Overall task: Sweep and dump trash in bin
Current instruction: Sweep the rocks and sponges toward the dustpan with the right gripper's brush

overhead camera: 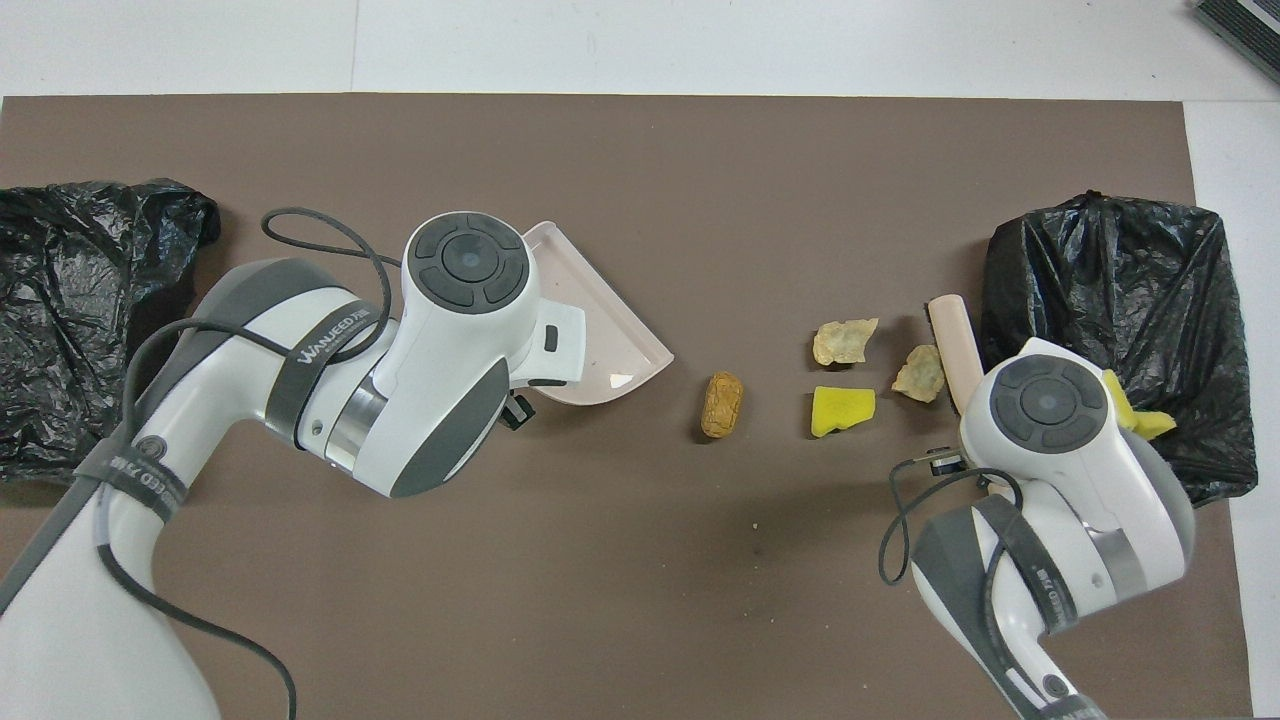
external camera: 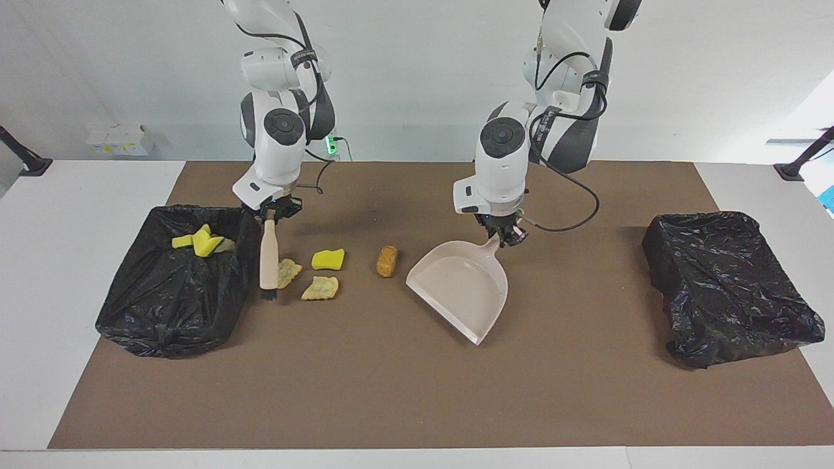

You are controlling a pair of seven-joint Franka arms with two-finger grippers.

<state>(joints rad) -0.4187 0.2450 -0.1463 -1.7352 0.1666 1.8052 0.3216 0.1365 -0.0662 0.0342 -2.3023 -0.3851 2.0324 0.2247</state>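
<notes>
Loose trash lies on the brown mat: a yellow sponge chunk (external camera: 328, 259) (overhead camera: 842, 411), two pale tan pieces (external camera: 287, 271) (external camera: 320, 287) and an orange-brown lump (external camera: 387, 260) (overhead camera: 722, 404). My right gripper (external camera: 272, 218) is shut on the beige brush (external camera: 268, 260) (overhead camera: 952, 340), which hangs bristles down between the black-lined bin (external camera: 163, 312) (overhead camera: 1110, 290) and the nearest tan piece. More yellow scraps (external camera: 202, 243) sit in that bin. My left gripper (external camera: 503, 236) is shut on the handle of the beige dustpan (external camera: 462, 286) (overhead camera: 600, 320), whose mouth is angled toward the lump.
A second black-lined bin (external camera: 730, 286) (overhead camera: 80, 320) stands at the left arm's end of the table. The brown mat (external camera: 391, 391) covers most of the white table. In the overhead view both wrists hide their own fingers.
</notes>
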